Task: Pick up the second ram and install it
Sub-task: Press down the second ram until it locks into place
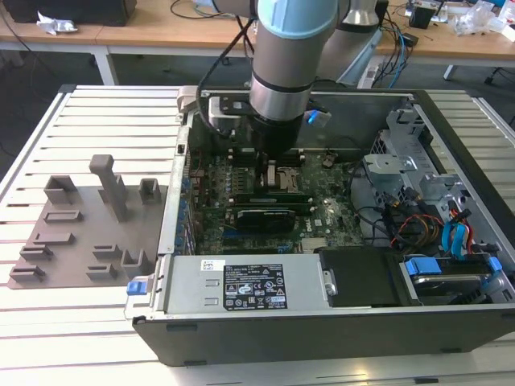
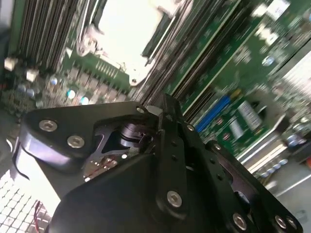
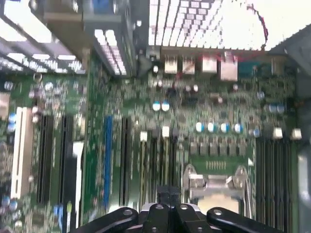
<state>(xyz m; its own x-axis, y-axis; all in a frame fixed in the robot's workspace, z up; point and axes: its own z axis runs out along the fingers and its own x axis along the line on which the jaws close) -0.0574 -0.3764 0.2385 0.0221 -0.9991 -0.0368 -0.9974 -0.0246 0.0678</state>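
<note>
Arm first, in the exterior view: the grey Universal Robots arm reaches straight down into the open black computer case [image 1: 322, 322], and its black gripper [image 1: 269, 161] sits low over the green motherboard [image 1: 330, 211], close to the memory slots. Just below it a thin, long green circuit-board stick with dark chips [image 1: 269, 195] lies along those slots. I take that for the second ram, though I cannot make out whether it is fully seated or only resting in the slot. The grey plastic fixture plate with upright blocks [image 1: 72, 233] lies well apart on the slatted table [image 1: 105, 121], towards the exterior view's left, and I see no stick standing on it, so I judge the pick-up is done and the installing is under way or close to finished. In the second wrist view the gripper's black linkage [image 2: 165, 104] hangs over the board, with the square metal-framed processor socket [image 2: 129, 29] beyond it. In the first wrist view the gripper [image 3: 168, 194] points at the long dark slots beside that socket [image 3: 216, 187]. The claw is pressed together, not pinching the stick.
</note>
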